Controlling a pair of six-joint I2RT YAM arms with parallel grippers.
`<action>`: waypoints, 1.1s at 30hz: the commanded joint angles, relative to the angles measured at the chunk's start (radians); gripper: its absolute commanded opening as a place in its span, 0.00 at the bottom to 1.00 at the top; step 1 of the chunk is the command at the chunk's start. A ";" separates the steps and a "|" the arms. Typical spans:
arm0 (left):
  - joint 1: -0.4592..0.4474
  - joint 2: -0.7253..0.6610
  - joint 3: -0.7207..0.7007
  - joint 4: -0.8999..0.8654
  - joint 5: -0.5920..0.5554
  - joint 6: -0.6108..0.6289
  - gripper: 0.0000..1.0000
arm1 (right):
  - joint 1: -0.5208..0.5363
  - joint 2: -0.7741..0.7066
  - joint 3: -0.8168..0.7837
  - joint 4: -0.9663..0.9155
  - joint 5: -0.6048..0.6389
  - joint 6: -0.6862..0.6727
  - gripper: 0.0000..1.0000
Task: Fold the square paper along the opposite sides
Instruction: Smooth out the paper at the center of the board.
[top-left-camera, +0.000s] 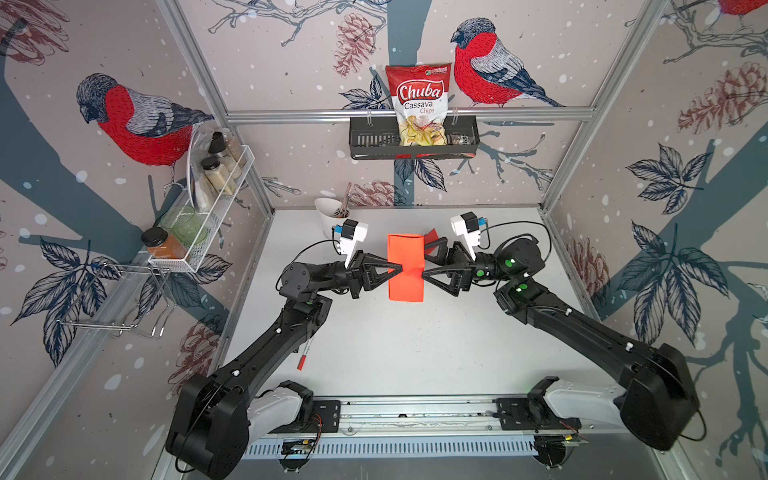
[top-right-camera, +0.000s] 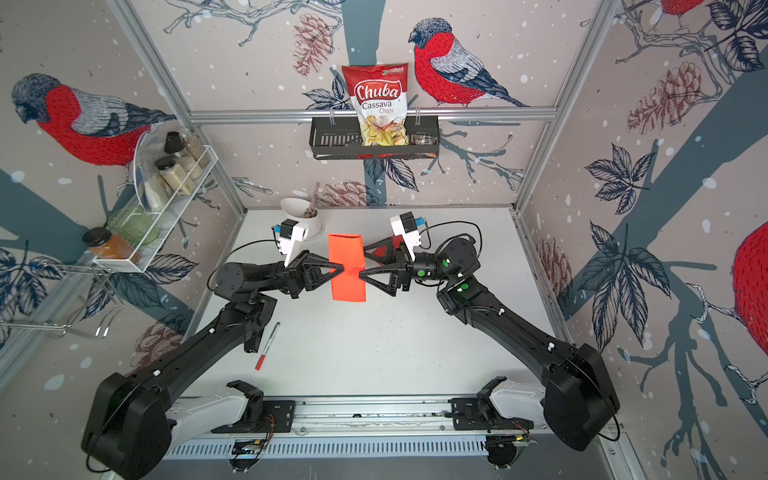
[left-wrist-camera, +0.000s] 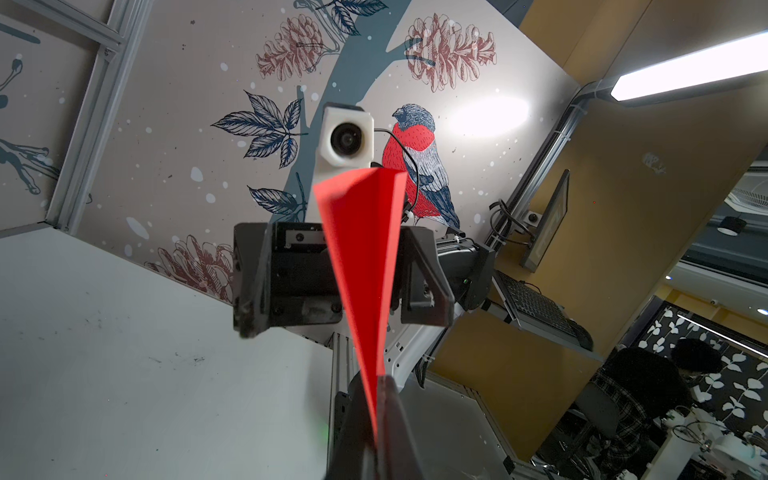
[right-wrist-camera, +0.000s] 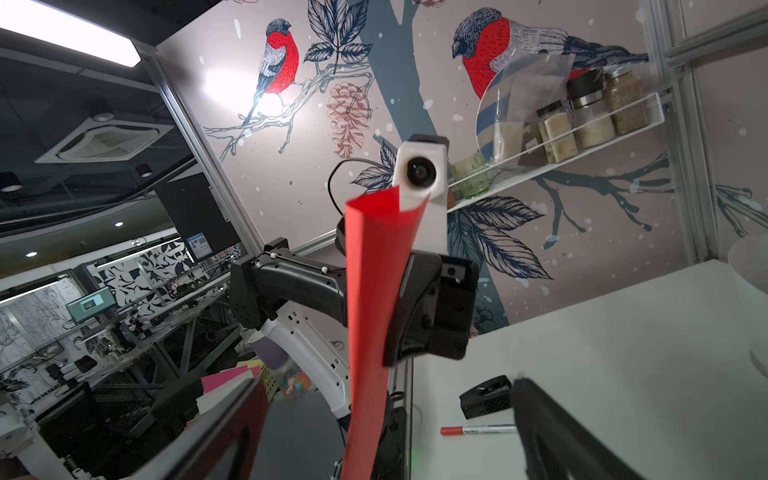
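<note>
The square paper (top-left-camera: 405, 266) (top-right-camera: 348, 266) is red-orange and doubled over into a narrow rectangle, held in the air above the middle of the white table (top-left-camera: 399, 353). My left gripper (top-left-camera: 398, 269) (top-right-camera: 341, 270) is shut on its left long edge. In the left wrist view the paper (left-wrist-camera: 365, 257) has its two layers pinched together at the left gripper (left-wrist-camera: 376, 415) and spreading apart farther out. My right gripper (top-left-camera: 424, 262) (top-right-camera: 363, 262) stands open at the opposite edge. In the right wrist view the paper (right-wrist-camera: 370, 311) rises between the wide-apart fingers (right-wrist-camera: 232, 415), touching neither.
A red-capped marker (top-left-camera: 305, 353) (right-wrist-camera: 478, 430) lies on the table beside the left arm. A white cup (top-left-camera: 330, 214) with utensils stands at the back left. A wire rack of jars (top-left-camera: 208, 199) hangs on the left wall. A black basket (top-left-camera: 365, 143) holding a chips bag hangs on the back wall.
</note>
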 joint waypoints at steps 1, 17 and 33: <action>-0.002 -0.010 -0.007 0.017 0.012 0.022 0.00 | -0.005 0.038 0.041 0.084 0.013 0.078 0.83; 0.008 -0.025 -0.011 -0.069 0.020 0.089 0.00 | -0.004 0.076 0.077 0.200 0.006 0.190 0.32; 0.010 -0.057 -0.014 -0.287 -0.004 0.232 0.00 | -0.021 0.071 0.063 0.169 0.025 0.163 0.00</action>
